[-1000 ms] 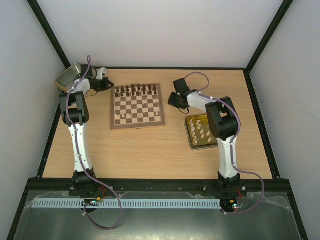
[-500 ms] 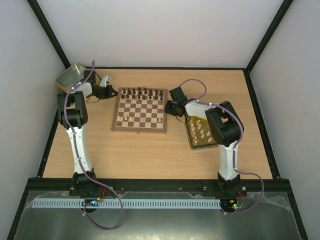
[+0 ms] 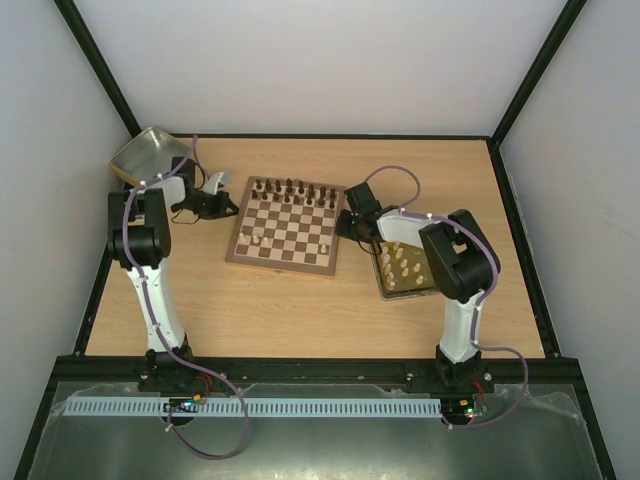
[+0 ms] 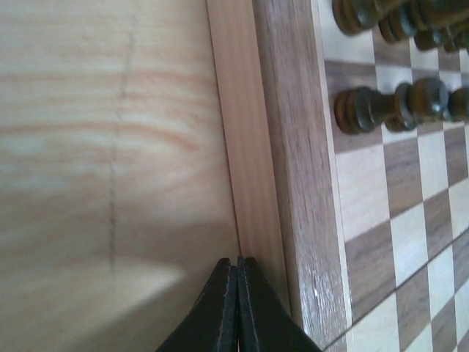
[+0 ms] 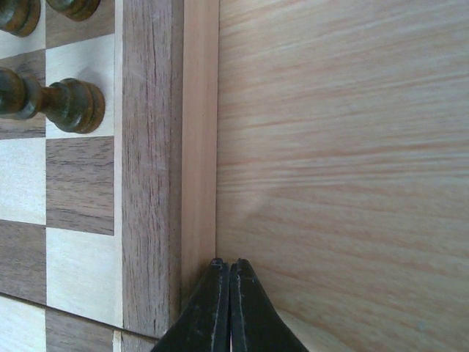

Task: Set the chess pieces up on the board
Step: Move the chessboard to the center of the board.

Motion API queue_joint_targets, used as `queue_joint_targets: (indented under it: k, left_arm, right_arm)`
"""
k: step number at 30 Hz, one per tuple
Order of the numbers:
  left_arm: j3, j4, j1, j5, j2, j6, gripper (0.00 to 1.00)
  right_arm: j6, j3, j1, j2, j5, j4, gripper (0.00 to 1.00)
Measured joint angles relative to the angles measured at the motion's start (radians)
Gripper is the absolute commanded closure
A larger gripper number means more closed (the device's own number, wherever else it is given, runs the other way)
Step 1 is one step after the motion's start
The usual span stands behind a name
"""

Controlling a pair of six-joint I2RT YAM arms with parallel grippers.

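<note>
The board (image 3: 290, 228) lies slightly turned in the middle of the table. Dark chessmen (image 3: 295, 190) fill its two far rows. A few cream chess pieces (image 3: 258, 238) stand on its near left squares, and several more (image 3: 402, 262) stand in a gold tray (image 3: 379, 268) to its right. My left gripper (image 3: 228, 208) is shut and empty, its tips (image 4: 237, 261) against the board's left side edge (image 4: 253, 147). My right gripper (image 3: 346, 222) is shut and empty too, its tips (image 5: 229, 262) at the board's right side edge (image 5: 199, 147).
An empty gold tin (image 3: 145, 155) sits at the far left corner behind the left arm. Black frame rails run along the table's edges. The right arm's forearm hangs over the tray. Dark pawns (image 4: 388, 106) (image 5: 69, 103) stand close to both board borders.
The board has slid toward the near side and a little right, turning slightly clockwise. Both shut grippers came along with its side edges, the right one moving nearer.
</note>
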Motion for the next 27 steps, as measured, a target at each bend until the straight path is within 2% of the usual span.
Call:
queue_joint_targets:
  k: [14,27]
  left_arm:
    - [-0.202,-0.24,-0.047,-0.066,-0.168,0.217,0.98]
    - [-0.338,-0.323,-0.05,-0.113,-0.267,0.33,0.98]
  right_arm:
    - [-0.022,-0.114,0.025,-0.099,0.075,-0.032,0.98]
    - [0.027,-0.306,0.173,-0.262,0.168,-0.04,0.98]
